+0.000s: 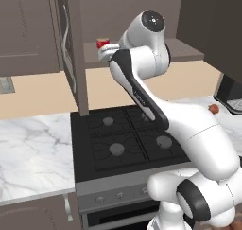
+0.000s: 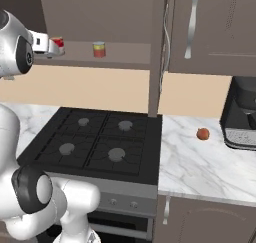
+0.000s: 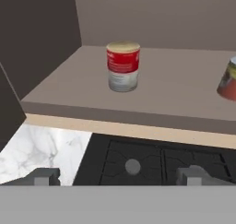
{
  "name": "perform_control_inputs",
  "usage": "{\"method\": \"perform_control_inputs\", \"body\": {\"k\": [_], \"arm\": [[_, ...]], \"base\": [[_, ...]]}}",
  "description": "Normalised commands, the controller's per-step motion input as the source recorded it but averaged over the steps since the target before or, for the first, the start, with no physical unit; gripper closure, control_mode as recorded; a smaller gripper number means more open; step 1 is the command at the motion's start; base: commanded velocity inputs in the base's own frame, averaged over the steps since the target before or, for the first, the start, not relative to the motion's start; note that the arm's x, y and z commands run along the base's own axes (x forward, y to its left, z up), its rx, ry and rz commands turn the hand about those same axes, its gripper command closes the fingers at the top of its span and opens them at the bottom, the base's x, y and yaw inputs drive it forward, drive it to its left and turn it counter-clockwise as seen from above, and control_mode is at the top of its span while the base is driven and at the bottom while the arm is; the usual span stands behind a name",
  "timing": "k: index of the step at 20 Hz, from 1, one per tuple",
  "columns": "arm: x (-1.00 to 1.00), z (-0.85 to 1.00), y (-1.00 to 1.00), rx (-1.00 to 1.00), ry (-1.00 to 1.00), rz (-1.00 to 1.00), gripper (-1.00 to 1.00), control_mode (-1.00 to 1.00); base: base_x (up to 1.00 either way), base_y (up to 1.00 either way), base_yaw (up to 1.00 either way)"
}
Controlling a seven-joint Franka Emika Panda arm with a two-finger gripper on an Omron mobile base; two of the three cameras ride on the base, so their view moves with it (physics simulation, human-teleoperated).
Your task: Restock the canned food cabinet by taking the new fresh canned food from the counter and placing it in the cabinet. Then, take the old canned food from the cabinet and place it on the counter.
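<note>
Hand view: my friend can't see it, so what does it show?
A small red can with pale silver-white ends stands upright on the grey-brown cabinet shelf. An orange-red can sits at the right edge. Below are the black stovetop and the open gripper.

counter (image 1: pixel 33 148): veined marble, smooth | cabinet (image 3: pixel 175 87): matt | stovetop (image 2: pixel 95 142): matt black

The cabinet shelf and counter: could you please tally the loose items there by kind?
Cans: 2, the red and white can and the orange can, both on the shelf.
Round red fruit: 1, on the counter.
Total: 3.
</note>
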Motion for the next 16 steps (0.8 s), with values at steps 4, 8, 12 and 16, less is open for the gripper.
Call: {"method": "perform_control_inputs", "body": {"k": [4, 8, 12, 16], "arm": [[0.39, 0.0, 0.2, 0.0, 0.02, 0.0, -1.0, -1.0], [0.45, 0.0, 0.04, 0.0, 0.05, 0.0, -1.0, -1.0], [0.32, 0.0, 0.0, 0.0, 0.01, 0.0, -1.0, -1.0], [0.31, 0.0, 0.0, 0.0, 0.0, 0.0, -1.0, -1.0]], "base": [[0.0, 0.0, 0.0], [0.0, 0.0, 0.0], [0.0, 0.0, 0.0], [0.0, 0.0, 0.0]]}}
